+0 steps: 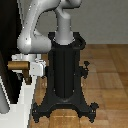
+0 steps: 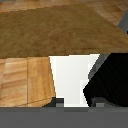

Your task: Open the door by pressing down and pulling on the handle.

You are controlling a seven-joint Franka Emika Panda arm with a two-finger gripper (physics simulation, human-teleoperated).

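Observation:
The door (image 1: 3, 70) is a black panel at the exterior view's left edge. From it the tan-brown handle (image 1: 17, 65) sticks out toward the exterior view's right. My white gripper (image 1: 27, 72) sits right at the handle's free end, its fingers reaching just below the bar. I cannot tell whether they touch it. In the wrist view the two dark fingertips (image 2: 57, 102) stand well apart with nothing between them, so the gripper (image 2: 80, 103) is open. Beyond them lie a white surface (image 2: 72, 75) and a black one (image 2: 110, 75). The handle shows as a wide brown band in the wrist view.
The robot's black pedestal (image 1: 64, 65) with its splayed feet stands in the middle on the wooden floor (image 1: 107, 75). A white slab (image 1: 17, 107) runs down under the handle at the exterior view's left. The brown handle hides part of the floor in the wrist view.

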